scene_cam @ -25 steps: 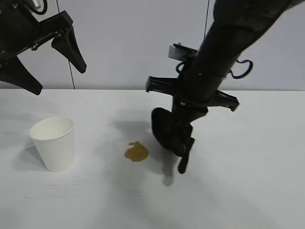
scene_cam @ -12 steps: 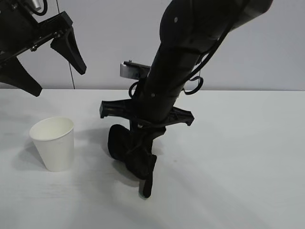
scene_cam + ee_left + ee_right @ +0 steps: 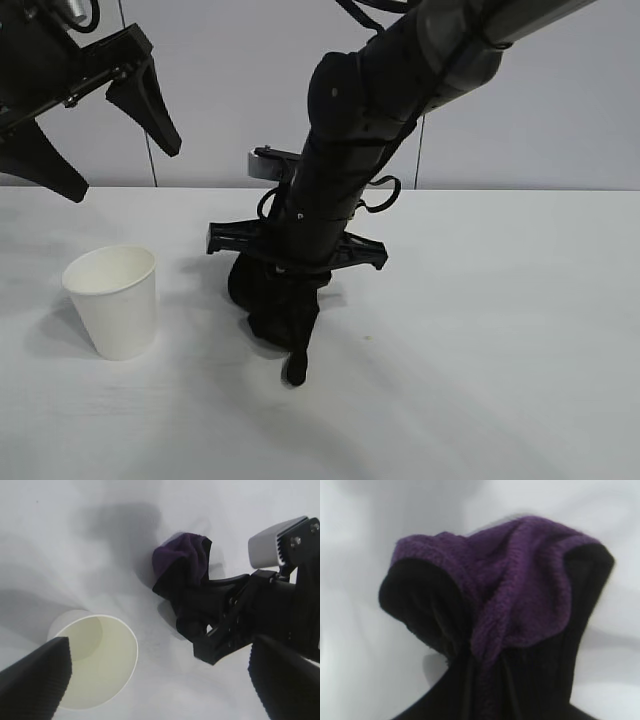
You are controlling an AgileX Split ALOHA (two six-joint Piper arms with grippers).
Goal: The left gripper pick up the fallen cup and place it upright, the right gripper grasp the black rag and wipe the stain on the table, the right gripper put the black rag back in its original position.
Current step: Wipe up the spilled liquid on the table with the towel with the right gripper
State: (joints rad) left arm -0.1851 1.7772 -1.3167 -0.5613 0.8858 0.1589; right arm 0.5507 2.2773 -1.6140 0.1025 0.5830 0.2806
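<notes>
My right jaws (image 3: 285,325) grip the rag (image 3: 268,300), pressing it on the bench (image 3: 500,330) near the upright cup (image 3: 112,300); the stain is probably hidden underneath. My left jaws (image 3: 95,125) hang open, parked above.

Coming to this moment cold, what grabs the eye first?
The right pincer stands mid-table, shut on the black rag and pressing it to the table; its purple side shows in the wrist views. The white cup stands upright to its left, and the left pincer hangs open above the cup.
</notes>
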